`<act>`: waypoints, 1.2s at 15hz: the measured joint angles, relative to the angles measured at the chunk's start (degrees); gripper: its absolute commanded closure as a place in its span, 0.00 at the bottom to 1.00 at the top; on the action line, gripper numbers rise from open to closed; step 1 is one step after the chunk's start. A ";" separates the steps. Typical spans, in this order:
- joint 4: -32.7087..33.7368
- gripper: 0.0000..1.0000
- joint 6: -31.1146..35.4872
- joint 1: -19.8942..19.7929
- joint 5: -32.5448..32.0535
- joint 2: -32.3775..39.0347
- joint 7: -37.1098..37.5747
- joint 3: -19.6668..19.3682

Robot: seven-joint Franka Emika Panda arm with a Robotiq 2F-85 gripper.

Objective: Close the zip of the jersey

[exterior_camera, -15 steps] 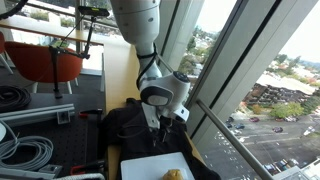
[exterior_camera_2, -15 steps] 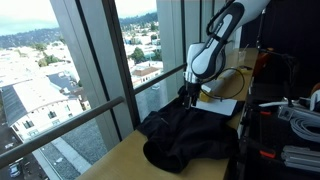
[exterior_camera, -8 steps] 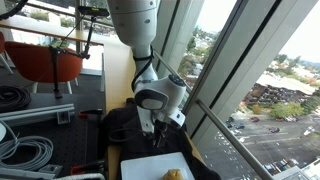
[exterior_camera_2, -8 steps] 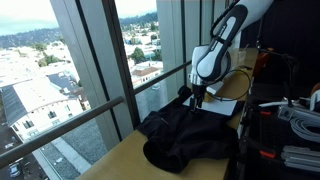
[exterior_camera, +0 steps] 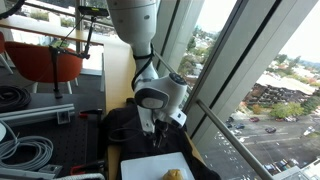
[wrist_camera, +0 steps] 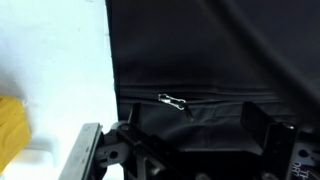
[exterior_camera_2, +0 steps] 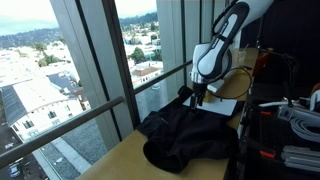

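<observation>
Wrist view: gripper (wrist_camera: 197,120), jaws spread and empty, partly cropped below, over the black jersey (wrist_camera: 210,50); zip pull (wrist_camera: 172,100) untouched. White board (wrist_camera: 55,60) abuts the jersey's edge. In an exterior view the jersey lies rumpled on a tan table (exterior_camera_2: 105,168) beside the window (exterior_camera_2: 60,80); fingertips indistinct there.

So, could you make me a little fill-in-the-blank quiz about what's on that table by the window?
The rumpled soft-fabric jersey is ___ in colour.
The flat board beside it is ___.
The small metal zip pull shows only in the ___ view.
The robot's gripper has its jaws ___.
Missing words: black, white, wrist, open.
</observation>
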 measured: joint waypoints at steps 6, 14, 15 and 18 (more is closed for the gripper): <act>-0.74 0.51 0.00 -0.46 -0.01 0.01 0.00 -0.15; 0.16 0.43 0.44 -2.43 -2.18 1.21 -0.03 -1.76; 0.38 0.38 0.76 -2.60 -2.49 1.52 -0.03 -1.80; 1.14 0.17 1.33 -2.28 -3.31 2.49 -0.03 -1.71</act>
